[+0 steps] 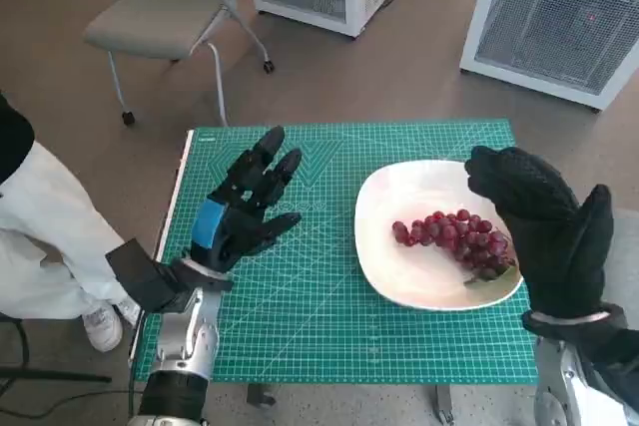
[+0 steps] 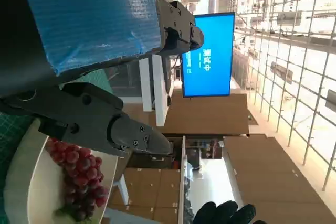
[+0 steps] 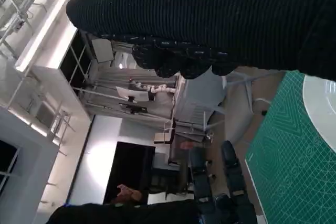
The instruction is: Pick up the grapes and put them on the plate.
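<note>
Head view shows the grapes [image 1: 457, 241] lying on the plate [image 1: 384, 276], both the right hand [image 1: 544, 226] and left hand [image 1: 245, 207] spread and holding nothing, so the right should lift straight clear without brushing the bunch.

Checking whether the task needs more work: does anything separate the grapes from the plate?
Nothing visible does. The grapes already lie on the plate, with both the left hand and the right hand raised and holding nothing.
</note>
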Tool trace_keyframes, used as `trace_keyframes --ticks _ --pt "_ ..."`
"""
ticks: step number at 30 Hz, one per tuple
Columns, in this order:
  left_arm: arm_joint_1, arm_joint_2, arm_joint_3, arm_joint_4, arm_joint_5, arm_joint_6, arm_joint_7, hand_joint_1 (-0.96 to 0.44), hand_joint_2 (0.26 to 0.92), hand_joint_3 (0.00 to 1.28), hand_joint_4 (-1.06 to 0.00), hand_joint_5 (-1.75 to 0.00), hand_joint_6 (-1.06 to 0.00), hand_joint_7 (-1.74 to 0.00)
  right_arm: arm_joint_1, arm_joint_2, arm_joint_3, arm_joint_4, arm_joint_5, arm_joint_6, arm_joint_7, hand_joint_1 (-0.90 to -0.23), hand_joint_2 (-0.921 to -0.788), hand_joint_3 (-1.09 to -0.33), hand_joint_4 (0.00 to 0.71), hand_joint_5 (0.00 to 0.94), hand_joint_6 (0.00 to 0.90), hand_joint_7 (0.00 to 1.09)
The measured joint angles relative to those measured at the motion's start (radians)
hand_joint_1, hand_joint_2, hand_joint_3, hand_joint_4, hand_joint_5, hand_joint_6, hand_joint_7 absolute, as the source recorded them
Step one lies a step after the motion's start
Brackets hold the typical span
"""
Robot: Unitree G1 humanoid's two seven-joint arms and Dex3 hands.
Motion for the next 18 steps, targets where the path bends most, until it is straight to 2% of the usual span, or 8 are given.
trace_keyframes --ticks 18 --pt "0.023 0.002 0.007 -0.043 -0.011 0.05 -0.014 -0.36 0.921 0.02 -0.34 -0.01 -0.39 -0.02 0.0 -0.006 -0.004 0.0 0.0 0.002 0.004 -0.326 -0.921 -0.586 0.469 0.81 0.258 0.98"
